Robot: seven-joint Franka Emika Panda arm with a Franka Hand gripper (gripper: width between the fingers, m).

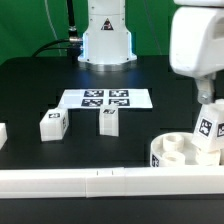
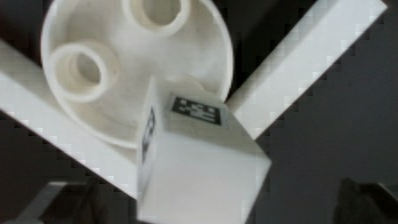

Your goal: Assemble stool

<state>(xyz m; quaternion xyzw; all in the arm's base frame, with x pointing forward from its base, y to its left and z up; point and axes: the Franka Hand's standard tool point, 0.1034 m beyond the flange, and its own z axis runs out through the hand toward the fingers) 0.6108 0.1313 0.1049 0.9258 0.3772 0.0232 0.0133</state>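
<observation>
One leg (image 1: 208, 130) stands in the seat (image 1: 172, 152) directly beneath the released claw (image 2: 199, 205), whose fingers flank the leg without pinching it. Two loose legs (image 1: 52, 124) (image 1: 108, 122) lie well away across the table (image 1: 30, 80), unmounted. The border rail (image 1: 90, 181) hems the seat closely; room above is open

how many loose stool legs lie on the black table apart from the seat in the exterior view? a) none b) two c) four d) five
b: two tagged legs, one leg and another leg, lie in front of the marker board, while a third leg stands at the seat by the rail. A white piece at the exterior view's left edge is cut off, so what it is cannot be told.
</observation>
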